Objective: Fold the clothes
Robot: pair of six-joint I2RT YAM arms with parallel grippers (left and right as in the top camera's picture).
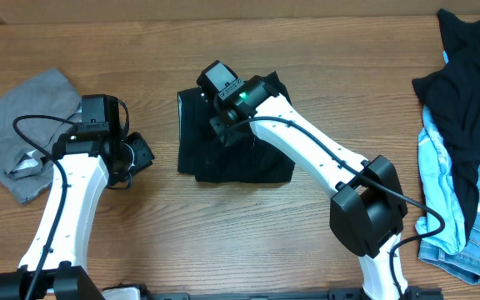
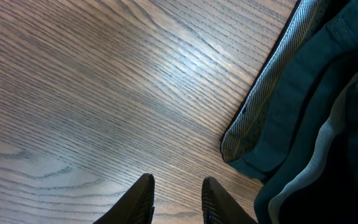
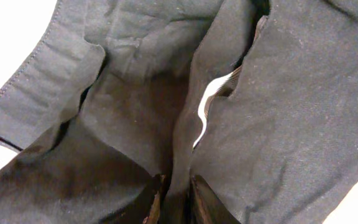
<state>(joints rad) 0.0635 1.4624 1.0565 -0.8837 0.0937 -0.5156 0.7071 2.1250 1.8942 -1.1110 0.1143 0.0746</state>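
Pinching a black garment (image 1: 223, 162) fold, the right gripper (image 3: 174, 200) sits atop it.

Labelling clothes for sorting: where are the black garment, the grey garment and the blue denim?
black garment (image 1: 211, 162): overhead view, lower left part.
grey garment (image 1: 32, 108): overhead view, upper middle.
blue denim (image 1: 436, 183): overhead view, visible middle.
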